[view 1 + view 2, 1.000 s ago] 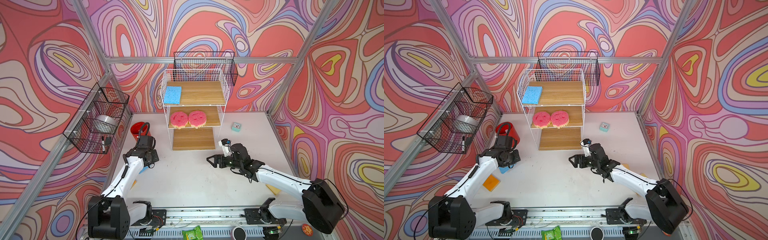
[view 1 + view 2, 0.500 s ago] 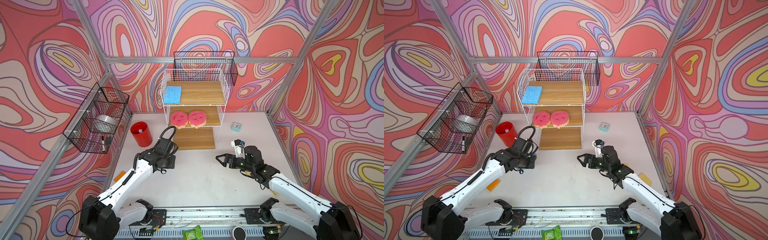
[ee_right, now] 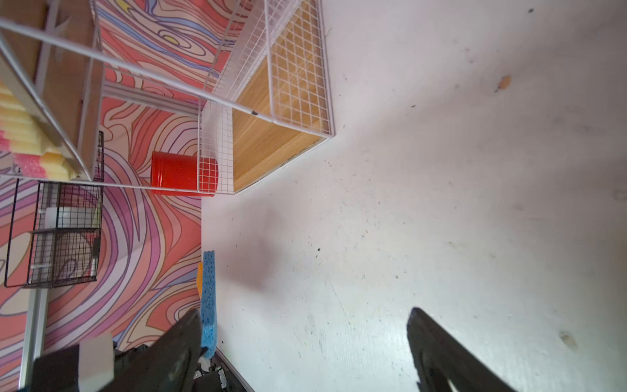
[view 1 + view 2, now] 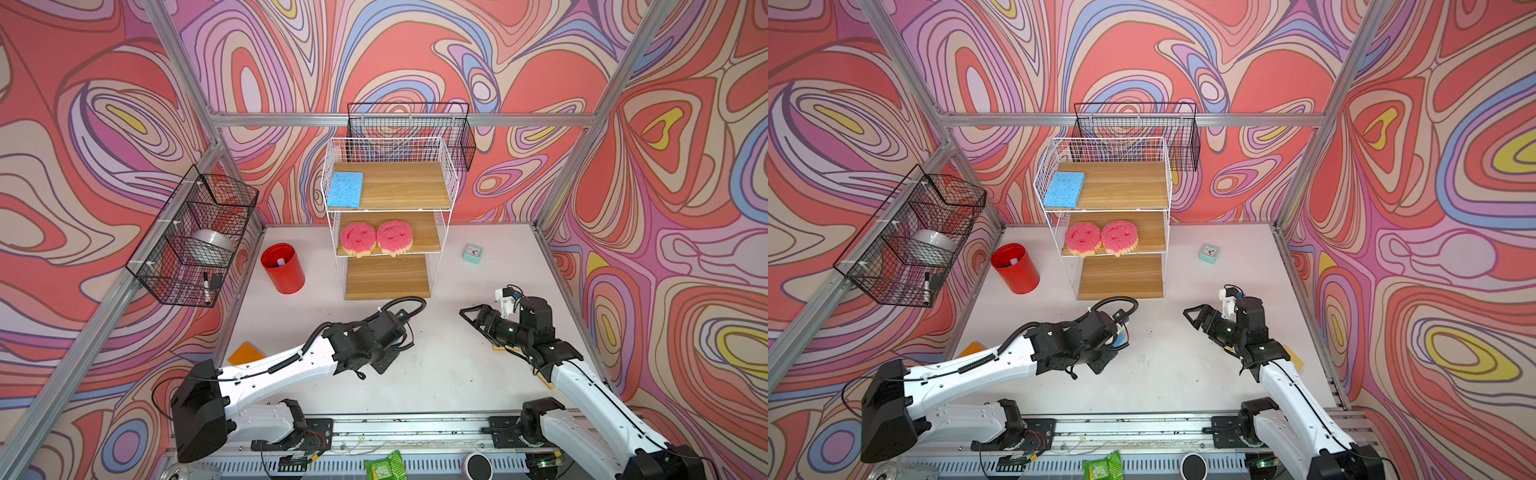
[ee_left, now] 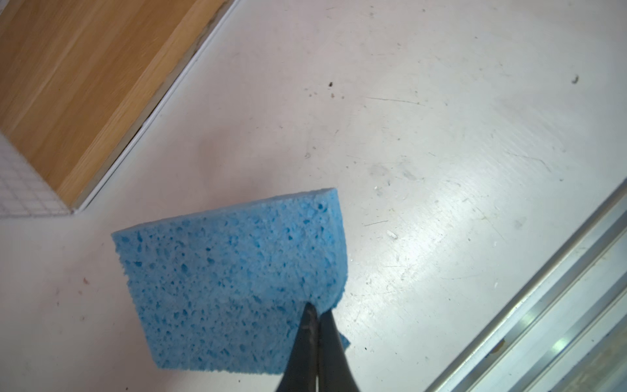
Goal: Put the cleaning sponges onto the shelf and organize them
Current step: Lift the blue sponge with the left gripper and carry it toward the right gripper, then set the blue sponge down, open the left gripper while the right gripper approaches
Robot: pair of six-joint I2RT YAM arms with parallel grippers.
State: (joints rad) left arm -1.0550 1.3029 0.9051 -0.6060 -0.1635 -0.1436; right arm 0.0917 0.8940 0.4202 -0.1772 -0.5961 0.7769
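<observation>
Left wrist: tool [image 5: 314, 314] tight on sponge [image 5: 230, 281]

top views: high, facing shelf [image 4: 407, 187] | wrists: low, close, both catch it

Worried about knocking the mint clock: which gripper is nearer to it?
Right. The right gripper is open in front of the clock; the left gripper, shut on a blue sponge, is farther left.
</observation>
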